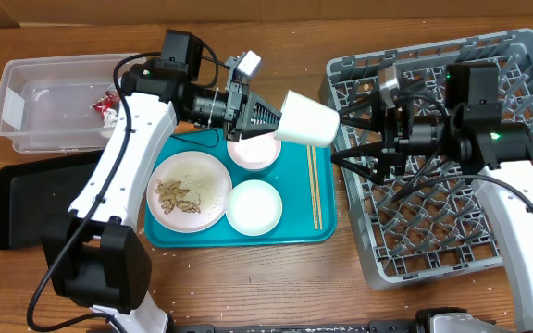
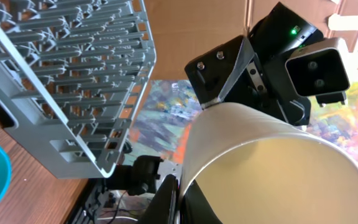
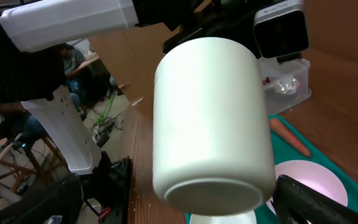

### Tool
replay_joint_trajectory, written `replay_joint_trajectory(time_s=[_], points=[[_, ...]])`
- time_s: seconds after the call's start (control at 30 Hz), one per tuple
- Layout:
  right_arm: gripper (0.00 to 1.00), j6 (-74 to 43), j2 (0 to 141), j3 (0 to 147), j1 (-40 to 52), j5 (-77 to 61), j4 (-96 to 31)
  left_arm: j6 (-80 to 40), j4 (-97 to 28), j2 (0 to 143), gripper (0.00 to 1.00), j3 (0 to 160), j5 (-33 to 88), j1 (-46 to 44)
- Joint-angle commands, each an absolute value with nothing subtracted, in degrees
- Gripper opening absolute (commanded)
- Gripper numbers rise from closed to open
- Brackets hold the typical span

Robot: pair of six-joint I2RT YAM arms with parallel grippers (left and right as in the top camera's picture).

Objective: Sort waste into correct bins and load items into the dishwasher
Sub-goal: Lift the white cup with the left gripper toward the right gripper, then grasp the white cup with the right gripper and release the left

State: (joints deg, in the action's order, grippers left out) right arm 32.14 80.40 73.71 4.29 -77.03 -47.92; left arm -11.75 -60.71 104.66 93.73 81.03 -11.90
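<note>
White cup (image 1: 308, 118) hangs on its side above the gap between teal tray (image 1: 327, 231) and grey rack (image 1: 516, 55). Its long axis runs left-right, mouth toward the left gripper (image 1: 276, 118), which pinches its rim, and base toward the right gripper (image 1: 337, 139), jaws spread wide. Whether those fingers touch it is hard to make out.

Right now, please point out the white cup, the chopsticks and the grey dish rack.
white cup (image 1: 305, 118), overhead view, side wall.
chopsticks (image 1: 316, 190), overhead view, middle of the pair.
grey dish rack (image 1: 424, 236), overhead view, bare grid base.

The tub (image 1: 54, 92) sits far left, the flat tray (image 1: 26, 203) nearer; the middle tray (image 1: 290, 231) carries plate (image 1: 218, 208), bowls (image 1: 254, 206), chopsticks (image 1: 315, 190); the dish rack (image 1: 452, 250) stands right.
</note>
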Motion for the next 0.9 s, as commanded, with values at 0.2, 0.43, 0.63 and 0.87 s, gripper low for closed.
replay_joint_trajectory(time_s=[0.2,0.43,0.63,0.87], points=[[1.0,32.3,80.4,74.3,6.7,-75.9,-46.8,-11.6,-60.6,104.7,0.04,94.6,81.7,-14.5],[1.0,31.5,80.4,74.3,6.7,-74.8,-46.3,-11.6,-60.6,104.7,0.04,94.6,81.7,-15.0],[0.96,31.5,80.4,74.3,6.7,-74.8,-46.3,-12.0,-60.6,104.7,0.04,94.6,80.4,-15.7],[0.89,31.5,80.4,74.3,6.7,-74.4,-46.1,-13.0,-59.7,104.7,0.04,94.6,80.5,-16.9]])
